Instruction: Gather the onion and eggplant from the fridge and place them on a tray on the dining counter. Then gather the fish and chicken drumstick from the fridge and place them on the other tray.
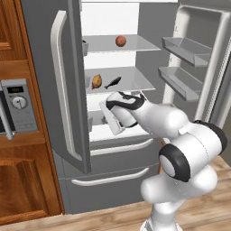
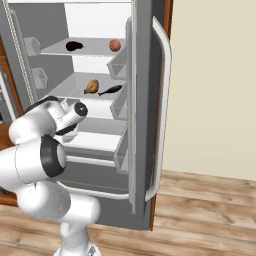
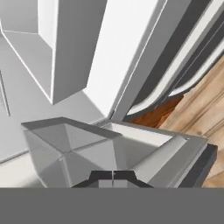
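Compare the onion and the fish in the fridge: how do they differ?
The onion is round and orange-brown; the fish is dark, long and thin. The onion sits on the upper shelf, the fish one shelf lower, beside the chicken drumstick. Both lie loose on a shelf, apart from the arm.

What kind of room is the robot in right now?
Most likely a home kitchen: a tall grey fridge stands open with food on its shelves, a silver built-in microwave sits in brown wooden cabinets, and the floor is light wood planks.
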Tool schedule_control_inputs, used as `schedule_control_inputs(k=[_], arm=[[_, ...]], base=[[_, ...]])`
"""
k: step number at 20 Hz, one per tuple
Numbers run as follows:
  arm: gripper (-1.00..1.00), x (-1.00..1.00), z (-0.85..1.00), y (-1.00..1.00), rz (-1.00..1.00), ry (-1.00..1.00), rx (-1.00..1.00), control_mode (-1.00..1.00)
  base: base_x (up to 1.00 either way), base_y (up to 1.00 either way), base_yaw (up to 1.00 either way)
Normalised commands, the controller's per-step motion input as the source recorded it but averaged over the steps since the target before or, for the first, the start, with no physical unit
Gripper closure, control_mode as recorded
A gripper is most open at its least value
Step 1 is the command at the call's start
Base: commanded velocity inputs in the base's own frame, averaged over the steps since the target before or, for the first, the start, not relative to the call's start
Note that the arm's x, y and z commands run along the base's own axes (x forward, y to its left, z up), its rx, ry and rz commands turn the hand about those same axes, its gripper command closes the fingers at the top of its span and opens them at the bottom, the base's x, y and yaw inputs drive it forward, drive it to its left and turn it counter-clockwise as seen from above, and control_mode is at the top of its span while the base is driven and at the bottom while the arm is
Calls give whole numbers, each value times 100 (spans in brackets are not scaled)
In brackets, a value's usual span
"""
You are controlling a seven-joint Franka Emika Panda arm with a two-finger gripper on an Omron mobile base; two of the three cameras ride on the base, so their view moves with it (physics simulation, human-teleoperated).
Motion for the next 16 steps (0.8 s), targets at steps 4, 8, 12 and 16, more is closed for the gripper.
schedule_control_inputs(k=[4,8,12,16], arm=[[100,35,-2,0,0,0,0,-100],[100,42,-6,7,0,1,0,-100],[100,48,-21,19,0,8,0,-100],[100,44,-40,26,0,12,0,-100]], base=[[0,0,0],[0,0,0],[0,0,0],[0,0,0]])
